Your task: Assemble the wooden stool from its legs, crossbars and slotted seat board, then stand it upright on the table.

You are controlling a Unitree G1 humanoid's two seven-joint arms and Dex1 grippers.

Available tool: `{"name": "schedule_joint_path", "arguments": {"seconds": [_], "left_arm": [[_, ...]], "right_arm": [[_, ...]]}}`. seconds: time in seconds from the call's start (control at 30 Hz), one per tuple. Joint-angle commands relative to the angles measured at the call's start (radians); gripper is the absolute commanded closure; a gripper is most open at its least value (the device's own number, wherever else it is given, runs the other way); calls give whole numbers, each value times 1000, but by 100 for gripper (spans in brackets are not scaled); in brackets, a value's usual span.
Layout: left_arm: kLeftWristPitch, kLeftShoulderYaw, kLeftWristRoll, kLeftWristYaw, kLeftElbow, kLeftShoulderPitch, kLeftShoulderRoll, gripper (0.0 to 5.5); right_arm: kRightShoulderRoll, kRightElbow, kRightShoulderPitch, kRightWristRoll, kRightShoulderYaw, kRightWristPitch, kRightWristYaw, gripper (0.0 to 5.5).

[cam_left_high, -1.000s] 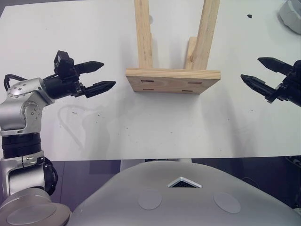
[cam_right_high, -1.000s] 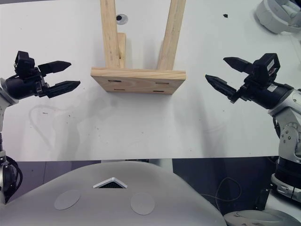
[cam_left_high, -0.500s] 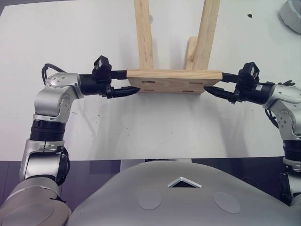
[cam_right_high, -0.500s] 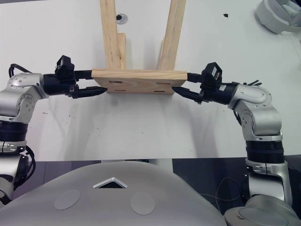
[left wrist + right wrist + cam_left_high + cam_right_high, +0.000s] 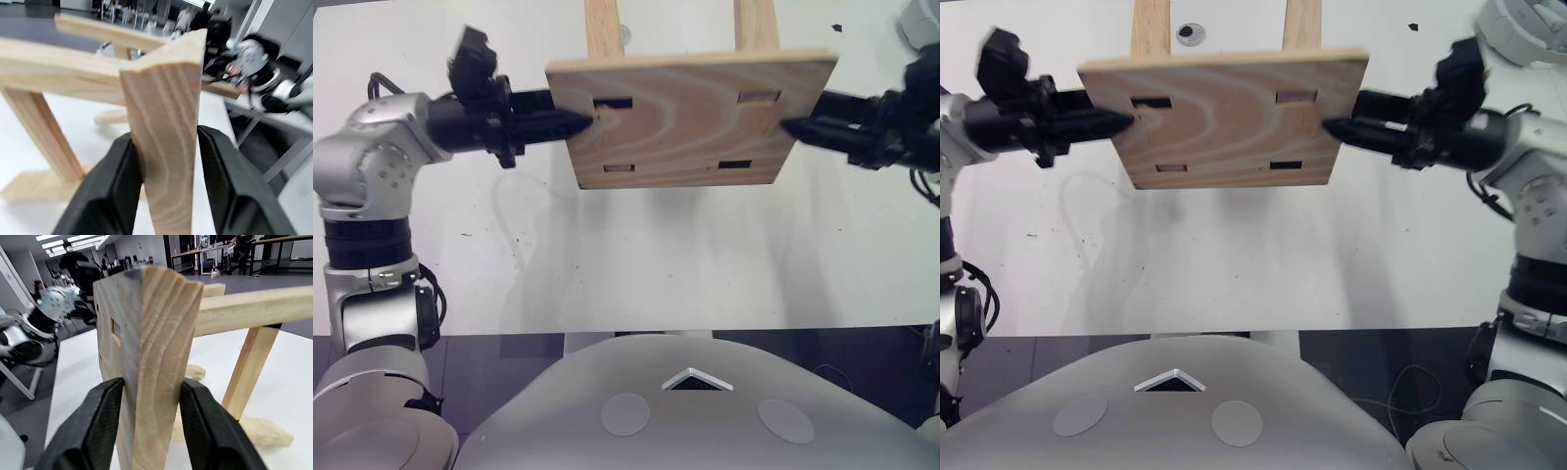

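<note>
Near worktop (image 5: 656,264), with the seat board (image 5: 690,117) raised above it and facing me. I grip opposite edges, left claw (image 5: 579,122) and right claw (image 5: 795,127) each clamped across the board's thickness, so the stool can pivot evenly. The legs (image 5: 604,22) point away.
</note>
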Motion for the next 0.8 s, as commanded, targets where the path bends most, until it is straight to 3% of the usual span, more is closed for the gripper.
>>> {"name": "schedule_joint_path", "arguments": {"seconds": [0.03,0.17,0.33,0.43,0.6,0.8], "left_arm": [[300,117,-565,310,48,-333,-53,399],[247,71,-918,804,173,-286,-138,418],[158,8,-1076,1240,187,-131,-189,418],[161,41,-1093,1407,238,-147,-211,418],[138,36,-1092,1590,316,-167,-242,417],[173,-7,-976,1620,358,-143,-234,414]], "right_arm": [[-56,22,-262,596,-51,313,-166,377],[36,176,-281,991,-38,223,-565,392],[257,244,-311,1030,-120,207,-967,402],[373,224,-292,1030,-175,208,-1189,405],[673,-1,-214,1030,-228,78,-1610,406],[709,-39,-94,1030,-215,47,-1820,406]]}}
